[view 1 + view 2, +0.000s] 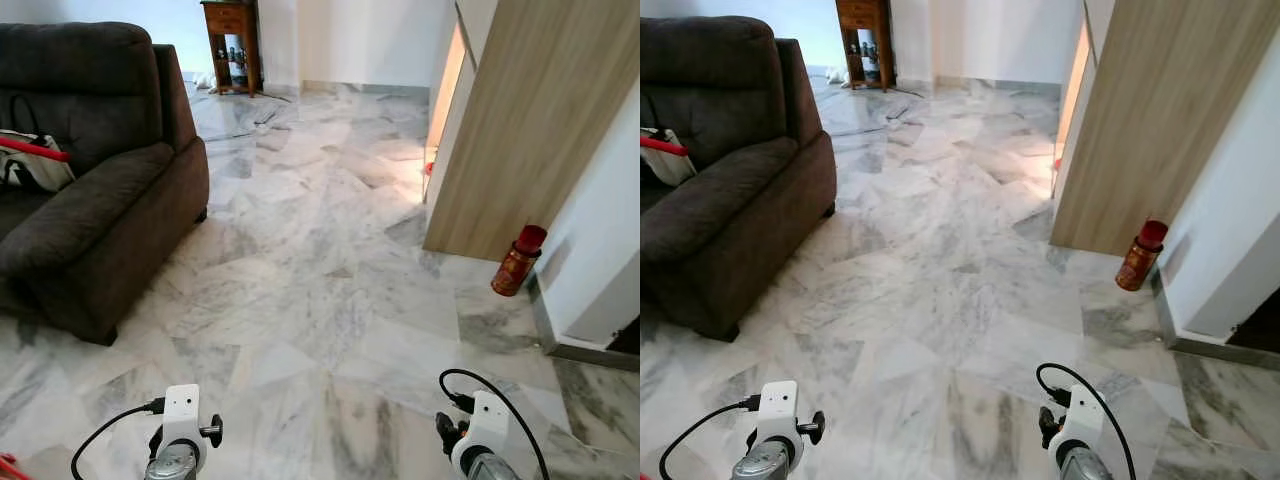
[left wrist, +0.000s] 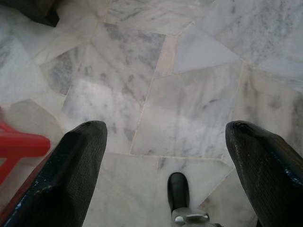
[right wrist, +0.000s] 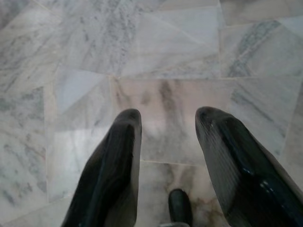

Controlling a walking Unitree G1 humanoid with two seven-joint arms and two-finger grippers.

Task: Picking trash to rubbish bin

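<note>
Both wrists sit low over the marble floor (image 1: 320, 300). Left hand (image 2: 165, 142) spread wide, right hand (image 3: 168, 123) spread too, both holding nothing. Left wrist cam catches some red plastic thing (image 2: 19, 146) beside it. Red-capped bottle (image 1: 518, 260) stands by the wooden cabinet (image 1: 520, 120), sofa (image 1: 90, 180) on the left.

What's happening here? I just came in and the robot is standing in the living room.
Nothing is being handled yet. The robot faces the marble floor with both arms low. The left claw and right claw are open and hold nothing, pointing at bare tiles. A red-capped bottle stands on the floor by the wooden cabinet ahead on its right, likely the trash to collect. A dark sofa sits on its left.
</note>
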